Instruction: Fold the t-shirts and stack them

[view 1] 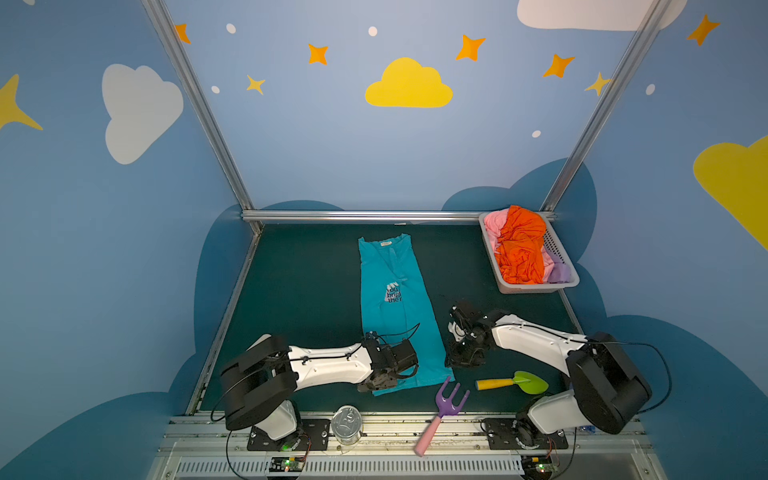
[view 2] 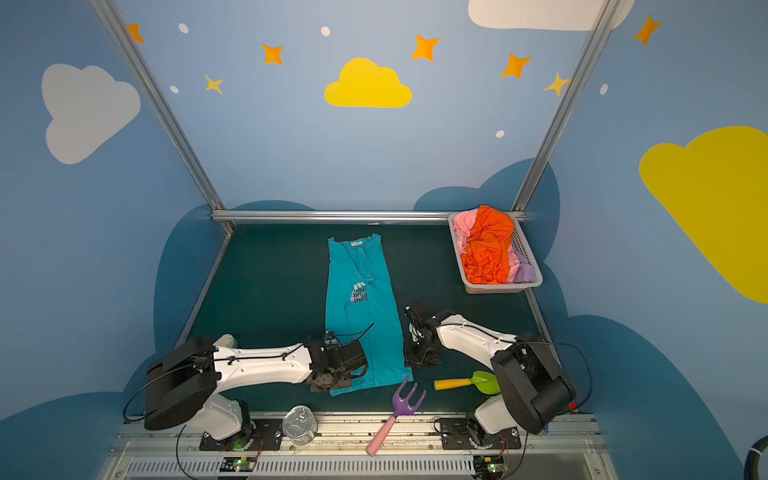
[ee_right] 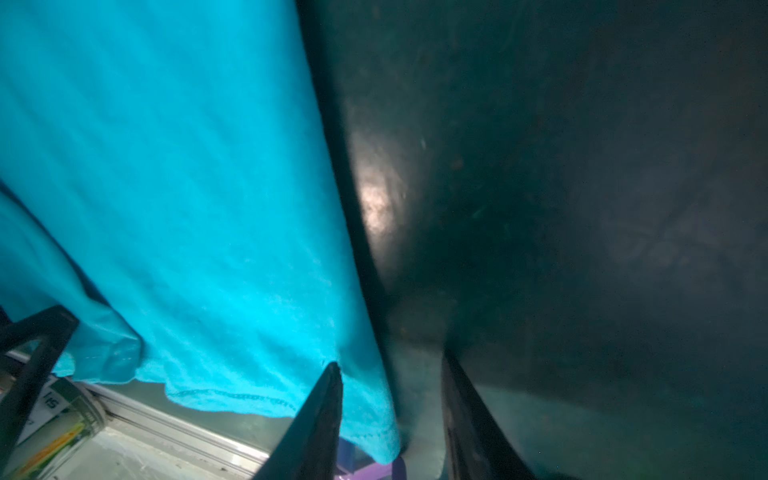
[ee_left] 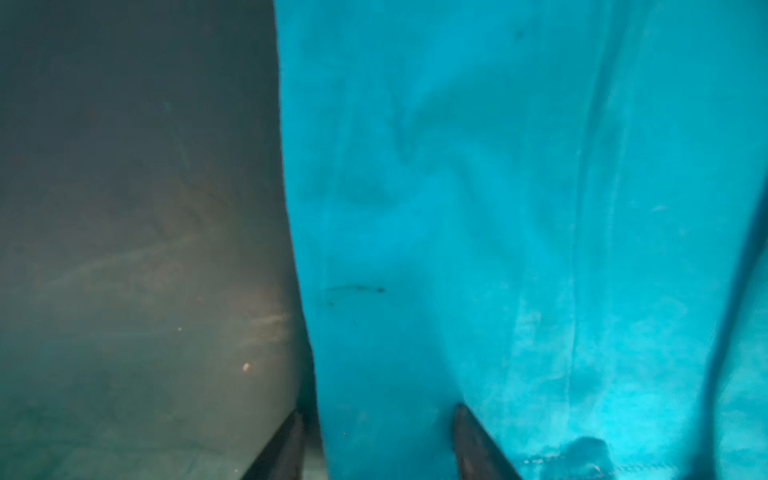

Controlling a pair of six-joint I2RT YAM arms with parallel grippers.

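**Both pincers open astride the teal shirt's near end**

A dark green table mat [view 1: 307, 291] lay under blue walls painted with clouds and stars. In both top views we saw the teal t-shirt [view 1: 390, 307] [view 2: 357, 307] lying flat in the middle of the mat. It was folded lengthwise into a long strip, with its collar toward the far rail and its hem toward the robot.

The left pincer [view 1: 380, 384] sat low at the shirt's near left corner. In the left wrist view we found its jaws apart [ee_left: 378, 440], with one finger over the bare mat and the other over the cloth. The shirt's long edge ran between them.

The right pincer [view 1: 461, 359] sat at the opposite long edge, close to the hem. Its jaws also stood apart [ee_right: 395, 411], with one finger on the teal cloth and one over the mat. We saw neither pincer holding any cloth.

Well apart from both, in the far right corner, a white basket [view 1: 536, 287] held the orange t-shirt [view 1: 521, 245]. The orange shirt was heaped over the pink t-shirt [view 1: 492, 226] and the lilac t-shirt [view 1: 559, 270].
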